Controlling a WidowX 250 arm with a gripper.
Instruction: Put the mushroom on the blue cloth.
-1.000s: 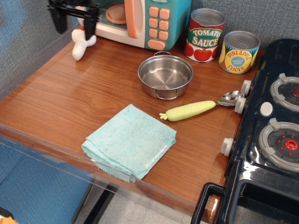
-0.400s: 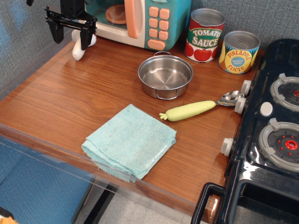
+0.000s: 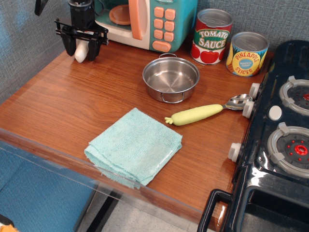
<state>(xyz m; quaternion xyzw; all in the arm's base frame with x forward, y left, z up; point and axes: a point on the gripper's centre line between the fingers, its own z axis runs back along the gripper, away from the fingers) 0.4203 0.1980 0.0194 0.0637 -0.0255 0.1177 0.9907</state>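
Note:
The mushroom lies at the table's far left corner, in front of the toy microwave. Only its white stem shows; the cap is hidden behind the gripper. My black gripper is down over it, open, with one finger on each side of the stem and a small gap showing on both sides. The blue cloth, a folded aqua terry square, lies near the front edge of the table, well in front and to the right of the gripper.
A steel pot stands mid-table behind the cloth. A spoon with a yellow-green carrot handle lies right of the cloth. A toy microwave, tomato sauce can and pineapple can line the back. A toy stove fills the right side.
The gripper has moved down at the far left corner and now straddles the mushroom's stem. The mushroom, cloth and other things have not moved.

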